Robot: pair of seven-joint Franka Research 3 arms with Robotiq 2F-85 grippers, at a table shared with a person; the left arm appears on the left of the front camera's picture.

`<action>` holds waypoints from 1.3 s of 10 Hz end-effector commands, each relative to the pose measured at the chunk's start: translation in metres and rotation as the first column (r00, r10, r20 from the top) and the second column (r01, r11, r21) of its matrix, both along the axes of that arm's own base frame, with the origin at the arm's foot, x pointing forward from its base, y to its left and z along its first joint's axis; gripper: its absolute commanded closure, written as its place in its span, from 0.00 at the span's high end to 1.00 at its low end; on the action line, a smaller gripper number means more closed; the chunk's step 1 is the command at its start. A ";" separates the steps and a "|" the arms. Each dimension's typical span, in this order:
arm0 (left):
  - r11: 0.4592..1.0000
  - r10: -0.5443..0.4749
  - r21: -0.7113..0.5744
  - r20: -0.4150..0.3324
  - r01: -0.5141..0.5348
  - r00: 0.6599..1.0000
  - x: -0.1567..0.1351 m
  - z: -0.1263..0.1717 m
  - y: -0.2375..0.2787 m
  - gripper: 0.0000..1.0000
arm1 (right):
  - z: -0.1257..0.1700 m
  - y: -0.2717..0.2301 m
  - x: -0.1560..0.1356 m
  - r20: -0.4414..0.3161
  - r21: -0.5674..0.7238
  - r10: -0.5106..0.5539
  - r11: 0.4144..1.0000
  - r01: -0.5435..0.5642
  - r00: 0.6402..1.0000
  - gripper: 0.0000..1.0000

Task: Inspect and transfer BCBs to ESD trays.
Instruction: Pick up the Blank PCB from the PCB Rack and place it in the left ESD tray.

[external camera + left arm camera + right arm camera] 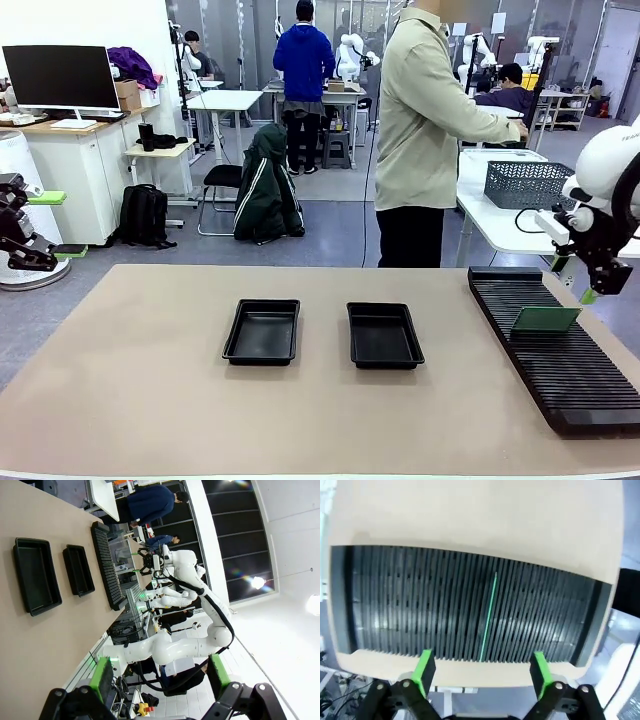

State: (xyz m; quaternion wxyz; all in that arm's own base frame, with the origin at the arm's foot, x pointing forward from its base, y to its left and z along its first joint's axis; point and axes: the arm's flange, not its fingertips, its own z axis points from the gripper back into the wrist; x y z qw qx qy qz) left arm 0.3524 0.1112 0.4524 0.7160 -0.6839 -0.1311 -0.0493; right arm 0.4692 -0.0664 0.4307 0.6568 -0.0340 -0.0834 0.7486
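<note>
One BCB (545, 319), a thin green board, stands upright in a slot of the long black ribbed rack (560, 350). In the right wrist view the BCB (488, 615) shows edge-on as a green line. My right gripper (572, 280) (482, 671) hovers open above the rack's right side, a little above and to the right of the board. Two ESD trays (262, 331) (384, 335) lie side by side at the table's middle with bare floors. At the table's left edge my left gripper (55, 224) (160, 677) is open and holds nothing, far from both trays (36, 575) (78, 569).
A person (425, 130) stands beyond the table's far edge, turned toward a white side table with a grey mesh basket (528, 183). The rack (106, 565) (470, 605) runs along the table's right side. Bare tabletop (150, 400) surrounds the trays.
</note>
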 end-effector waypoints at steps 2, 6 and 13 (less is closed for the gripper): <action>1.000 0.003 -0.004 0.000 -0.003 1.000 0.000 0.000 0.000 1.00 | -0.036 0.007 0.009 0.041 0.031 0.049 0.998 -0.050 0.998 1.00; 1.000 0.003 -0.004 0.000 -0.003 1.000 0.000 0.000 0.000 1.00 | -0.069 0.011 0.018 0.053 0.060 0.037 0.997 -0.040 0.998 1.00; 1.000 0.003 -0.004 0.000 -0.003 1.000 0.000 0.000 0.000 1.00 | -0.077 0.006 0.010 0.063 0.034 -0.015 0.999 0.013 0.998 1.00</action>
